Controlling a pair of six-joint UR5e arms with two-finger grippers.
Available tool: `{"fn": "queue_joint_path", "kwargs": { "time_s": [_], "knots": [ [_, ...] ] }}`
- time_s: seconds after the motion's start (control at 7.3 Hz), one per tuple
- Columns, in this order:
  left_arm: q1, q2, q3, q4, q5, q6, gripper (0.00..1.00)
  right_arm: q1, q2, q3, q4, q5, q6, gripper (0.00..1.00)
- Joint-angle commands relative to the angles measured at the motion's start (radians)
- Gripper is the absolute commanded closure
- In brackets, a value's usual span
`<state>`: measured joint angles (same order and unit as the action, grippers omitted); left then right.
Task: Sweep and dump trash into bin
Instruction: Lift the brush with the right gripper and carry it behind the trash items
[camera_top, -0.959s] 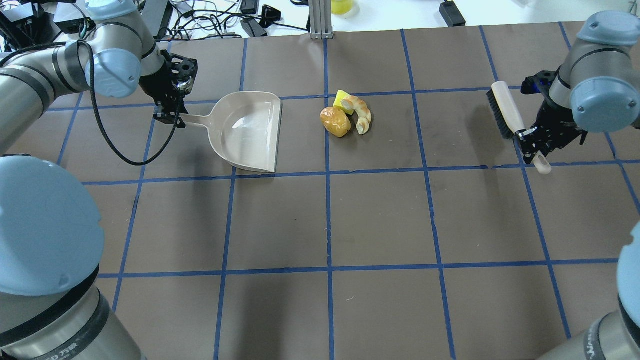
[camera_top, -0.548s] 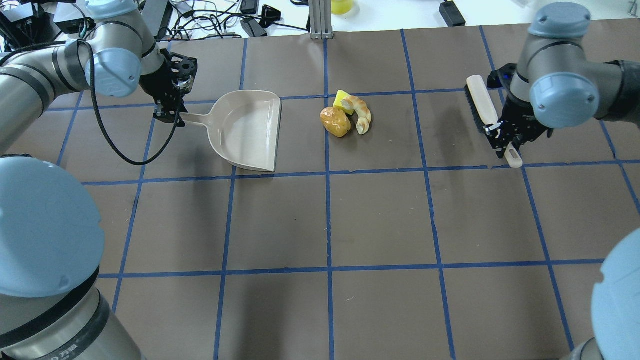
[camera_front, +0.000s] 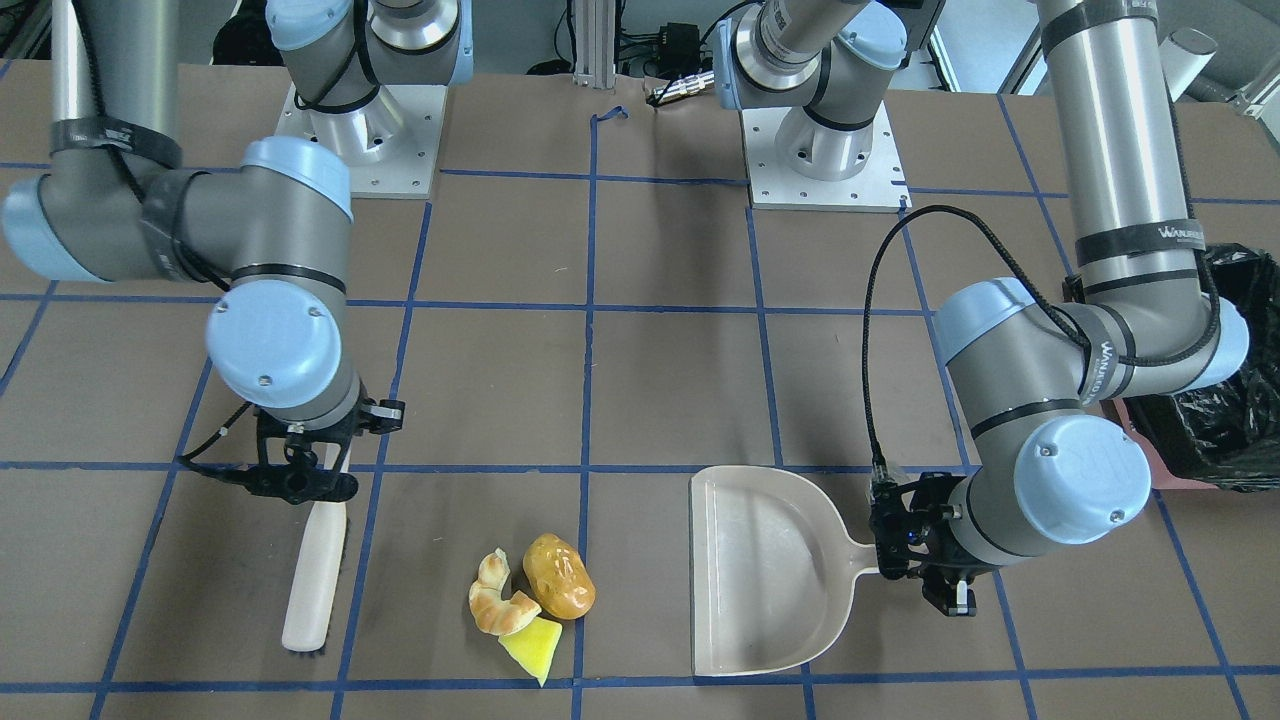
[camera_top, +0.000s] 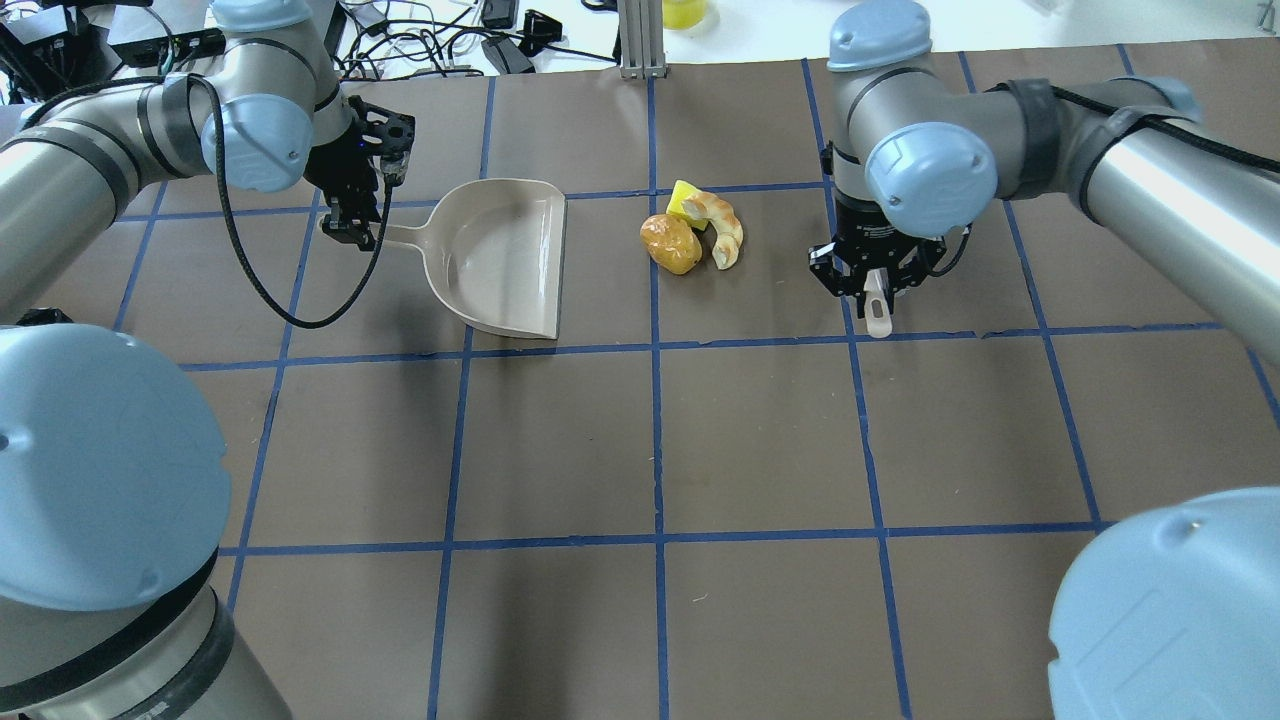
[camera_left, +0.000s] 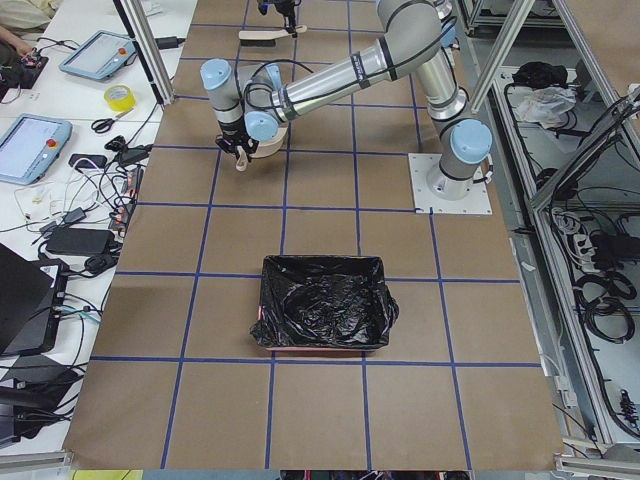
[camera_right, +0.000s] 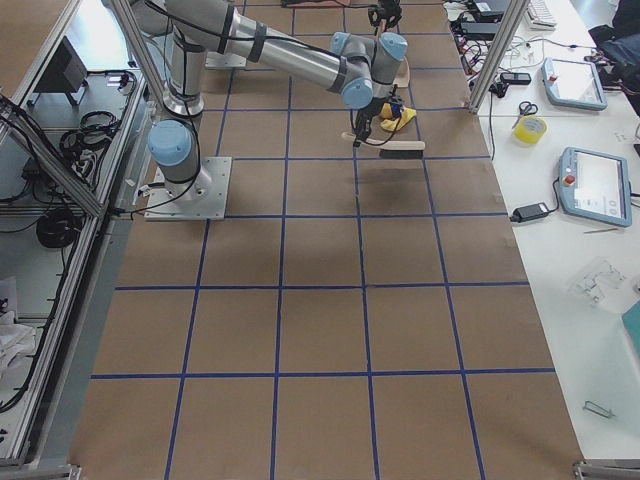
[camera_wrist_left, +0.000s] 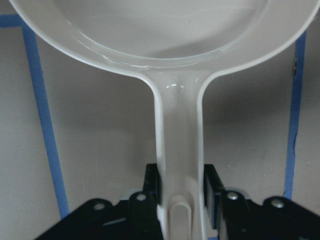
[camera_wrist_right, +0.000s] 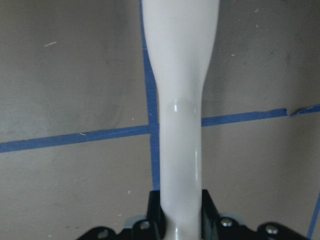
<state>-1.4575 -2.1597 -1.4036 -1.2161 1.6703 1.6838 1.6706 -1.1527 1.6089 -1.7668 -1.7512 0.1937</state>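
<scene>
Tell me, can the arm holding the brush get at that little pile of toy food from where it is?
Probably yes. The right gripper holds the brush beside the toy food, with only bare table between; the dustpan lies beyond.

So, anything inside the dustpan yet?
Nothing: the dustpan shows a bare floor. The trash pieces lie on the table off its open edge. The handle's end sticks out past the fingers of the left gripper.
</scene>
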Motion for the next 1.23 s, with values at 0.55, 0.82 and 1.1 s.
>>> {"fn": "queue_joint_path", "kwargs": {
  "time_s": [0.55,0.82,1.1],
  "knots": [
    [-0.014,-0.005,0.003,-0.005,0.031,-0.068,1.0,0.19,0.134,-0.133,0.013,0.052,0.197,0.89],
    [-0.014,-0.005,0.003,-0.005,0.031,-0.075,1.0,0.198,0.137,-0.135,0.012,0.058,0.196,0.9],
    [-0.014,-0.005,0.002,-0.005,0.032,-0.075,1.0,0.216,0.16,-0.159,0.012,0.068,0.196,0.9]
  ]
}}
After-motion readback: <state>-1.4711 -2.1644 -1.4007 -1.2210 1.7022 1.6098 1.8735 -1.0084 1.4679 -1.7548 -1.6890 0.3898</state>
